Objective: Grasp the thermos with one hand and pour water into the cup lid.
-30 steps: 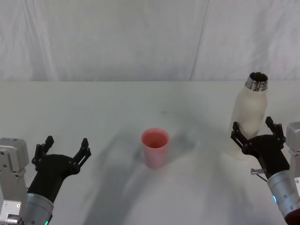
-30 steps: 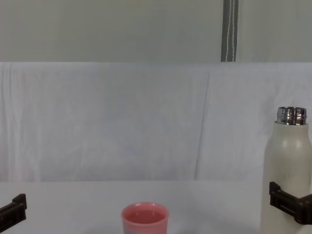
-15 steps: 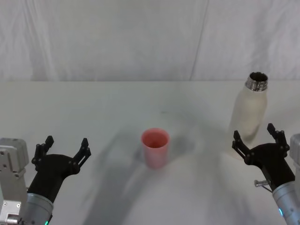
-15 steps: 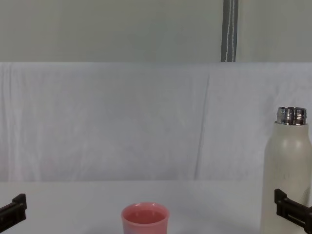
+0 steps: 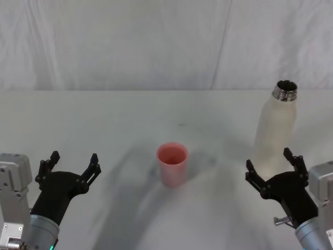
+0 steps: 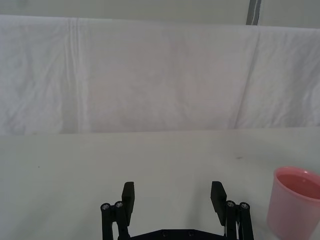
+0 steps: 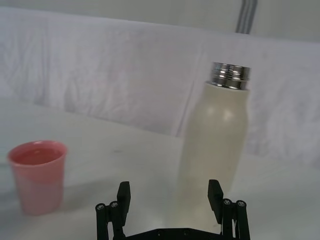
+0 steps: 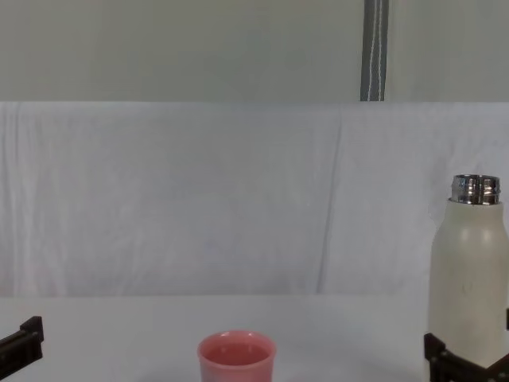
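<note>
The thermos (image 5: 277,130) (image 7: 215,150) (image 8: 468,278) stands upright at the table's right, cream-white with an open steel neck. The pink cup lid (image 5: 172,164) (image 8: 236,356) (image 6: 295,202) (image 7: 38,176) sits upright at mid-table. My right gripper (image 5: 273,169) (image 7: 170,197) is open, just in front of the thermos base and apart from it. At the near left my left gripper (image 5: 71,162) (image 6: 174,196) is open and holds nothing; the cup lid is off to its right.
A white cloth (image 5: 156,41) hangs behind the white table (image 5: 104,120). A grey pole (image 8: 374,49) stands behind the cloth.
My right gripper has drawn back from the thermos toward me and shifted left; it is still in front of the bottle. The thermos, cup lid and left arm have not moved.
</note>
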You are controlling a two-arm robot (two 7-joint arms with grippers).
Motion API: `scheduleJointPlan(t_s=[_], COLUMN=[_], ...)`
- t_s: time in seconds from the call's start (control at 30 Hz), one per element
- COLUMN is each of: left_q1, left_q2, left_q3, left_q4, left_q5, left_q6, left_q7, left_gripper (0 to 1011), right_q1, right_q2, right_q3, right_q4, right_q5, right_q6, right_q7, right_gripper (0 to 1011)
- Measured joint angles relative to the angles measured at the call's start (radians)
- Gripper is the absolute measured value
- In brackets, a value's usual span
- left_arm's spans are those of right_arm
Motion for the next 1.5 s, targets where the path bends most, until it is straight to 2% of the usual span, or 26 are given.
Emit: scheduleJointPlan(t_s=[0.43, 1.07, 1.5], left_q1=[0.000, 0.000, 0.000], left_q2=[0.000, 0.000, 0.000], left_q3=[0.000, 0.000, 0.000], left_q4=[0.000, 0.000, 0.000], left_q5=[0.000, 0.000, 0.000], left_q6=[0.000, 0.000, 0.000], left_q7=[0.000, 0.000, 0.000], left_gripper=[1001, 1001, 1001], right_q1=[-0.013, -0.013, -0.013], right_q2=[0.023, 0.028, 0.028], right_q3=[-0.056, -0.058, -0.058], right_q4=[-0.018, 0.006, 0.007], right_q5=[-0.024, 0.003, 0.003], right_q6=[-0.006, -0.026, -0.026], right_q7=[0.027, 0.030, 0.030], right_gripper=[1000, 1000, 1000])
